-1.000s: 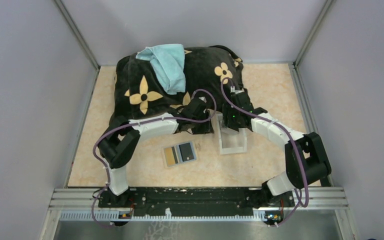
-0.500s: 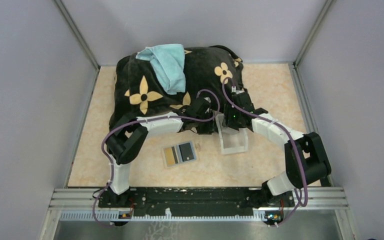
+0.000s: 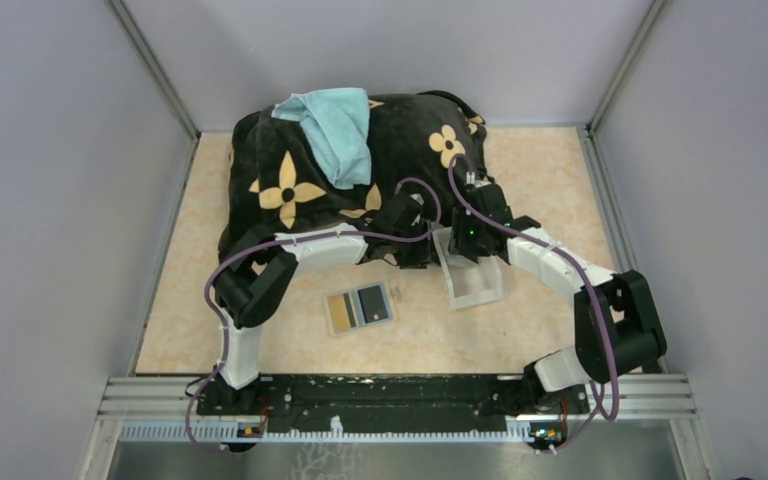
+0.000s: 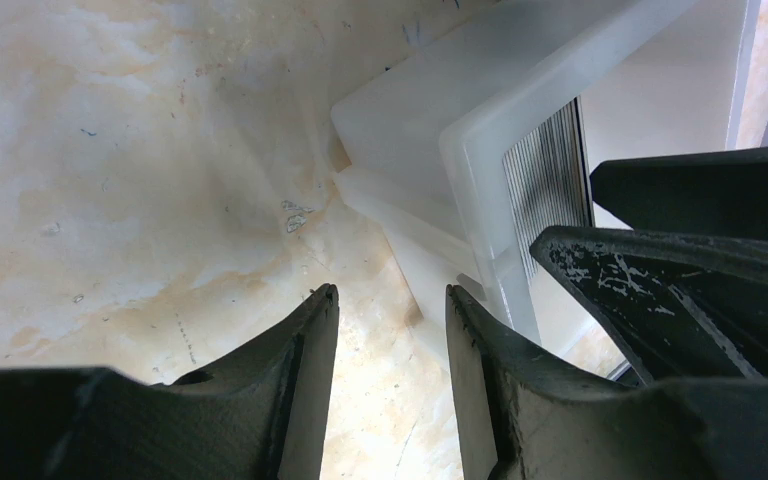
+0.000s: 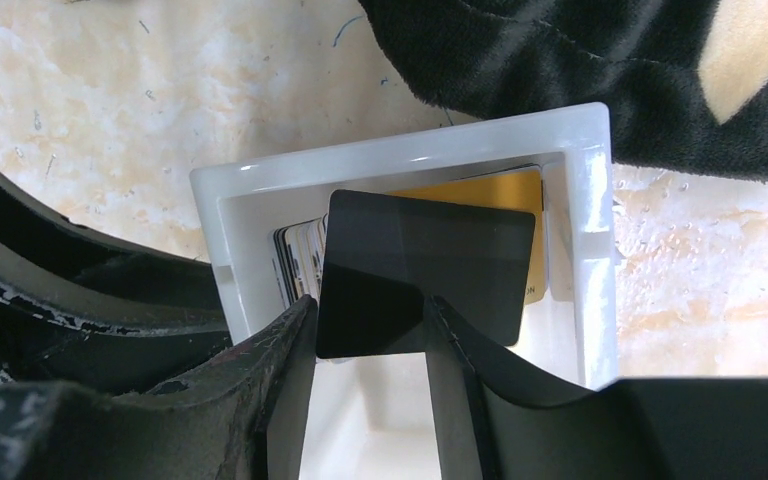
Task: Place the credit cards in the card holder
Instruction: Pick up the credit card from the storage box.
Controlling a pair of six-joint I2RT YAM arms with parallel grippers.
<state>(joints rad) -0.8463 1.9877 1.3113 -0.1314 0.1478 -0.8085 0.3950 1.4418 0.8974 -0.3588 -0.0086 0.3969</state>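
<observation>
The card holder [image 3: 360, 308] lies flat on the bench [image 3: 290, 350] well to the left of the white tray [image 3: 480, 296], towards the arm bases, showing a gold half and a dark grey half. No arm is over it.

The left end effector [image 4: 388, 300] hangs low at the tray's left outer corner. Its fingers are a narrow gap apart over bare bench with nothing between them, and the right finger is just beside the tray wall.

Inside the tray the credit cards [image 5: 295, 255] stand stacked on edge at the far end, a gold card [image 5: 480, 190] at the back. A black card [image 5: 425, 265] leans forward off them with its face to the right wrist camera.

The right end effector [image 5: 368, 310] is over the tray's open top, by far the nearer arm to the cards. Its jaws are about half apart and clamp nothing that I can see. The black card sits just beyond the fingertips, its long axis across the gap and wider than it, so I judge a pinch must take its near long edge through the thickness
</observation>
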